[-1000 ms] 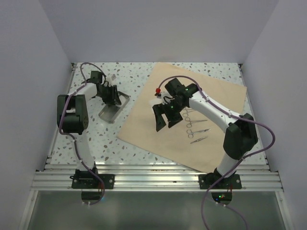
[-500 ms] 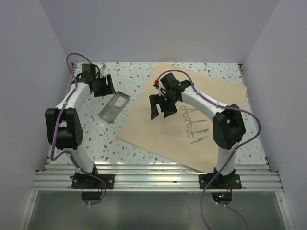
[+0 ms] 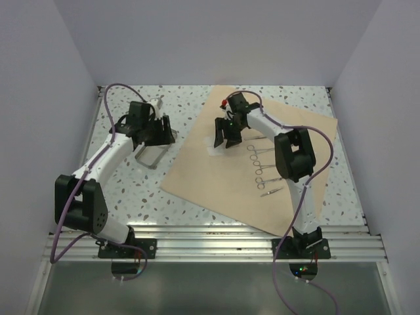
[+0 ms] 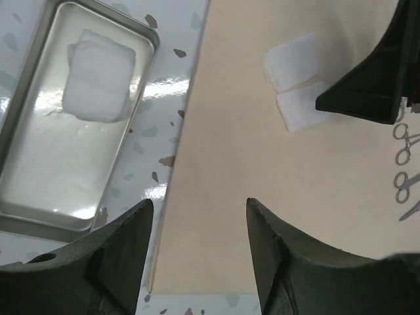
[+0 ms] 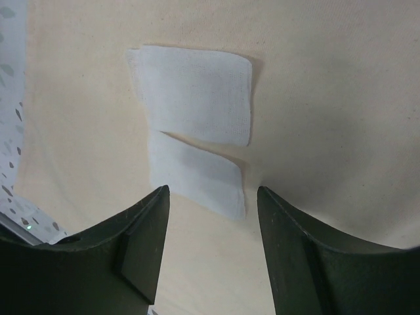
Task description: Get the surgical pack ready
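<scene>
The tan wrap sheet [image 3: 289, 190] lies right of centre. Two white gauze squares [image 5: 197, 92] lie side by side on its far left part, also in the left wrist view [image 4: 292, 62]. My right gripper [image 3: 225, 140] is open just above them, its fingertips [image 5: 211, 190] on either side of the nearer square [image 5: 197, 174]. The silver tray [image 4: 59, 170] sits left of the wrap and holds a gauze stack [image 4: 98, 75]. My left gripper [image 3: 164, 131] hovers open and empty [image 4: 200, 207] over the wrap's left edge beside the tray. Steel instruments [image 3: 262, 167] lie in a row on the wrap.
The speckled tabletop [image 3: 131, 190] shows around the wrap. White walls enclose the left, back and right sides. A metal rail [image 3: 210, 239] runs along the near edge by the arm bases. My right gripper's finger [image 4: 374, 85] shows in the left wrist view.
My left arm swung from the back left corner rightward over the tray's far end. My right gripper moved back and down to the gauze squares on the wrap.
</scene>
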Controlling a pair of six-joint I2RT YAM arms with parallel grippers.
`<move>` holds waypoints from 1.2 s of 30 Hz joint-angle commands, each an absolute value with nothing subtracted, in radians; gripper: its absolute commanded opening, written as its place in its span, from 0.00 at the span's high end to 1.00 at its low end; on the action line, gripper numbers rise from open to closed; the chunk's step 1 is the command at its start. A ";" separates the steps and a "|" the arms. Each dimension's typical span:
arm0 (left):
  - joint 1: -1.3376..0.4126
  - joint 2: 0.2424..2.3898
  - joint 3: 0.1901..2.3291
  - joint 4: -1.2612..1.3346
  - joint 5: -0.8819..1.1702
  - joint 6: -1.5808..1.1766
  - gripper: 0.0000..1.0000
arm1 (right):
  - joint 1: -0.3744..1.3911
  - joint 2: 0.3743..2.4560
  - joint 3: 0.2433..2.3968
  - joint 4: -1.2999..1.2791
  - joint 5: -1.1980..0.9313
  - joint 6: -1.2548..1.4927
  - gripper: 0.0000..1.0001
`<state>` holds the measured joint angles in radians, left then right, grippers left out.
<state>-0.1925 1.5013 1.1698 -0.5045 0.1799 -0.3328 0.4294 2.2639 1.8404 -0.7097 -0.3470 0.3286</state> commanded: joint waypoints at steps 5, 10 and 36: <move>-0.221 1.448 1.141 -0.477 0.219 -0.382 0.38 | 0.445 2.287 1.888 -0.719 -0.359 0.233 0.43; -0.221 1.454 1.144 -0.472 0.219 -0.379 0.38 | 0.445 2.299 1.876 -0.726 -0.367 0.218 0.46; -0.221 1.479 1.129 -0.446 0.258 -0.379 0.38 | 0.466 2.200 1.888 -0.735 -0.382 0.184 1.00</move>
<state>-0.2234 1.4811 1.1309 -0.4892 0.2401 -0.3790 0.4469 2.3005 1.8641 -0.7433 -0.3538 0.1856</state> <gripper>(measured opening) 0.619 0.008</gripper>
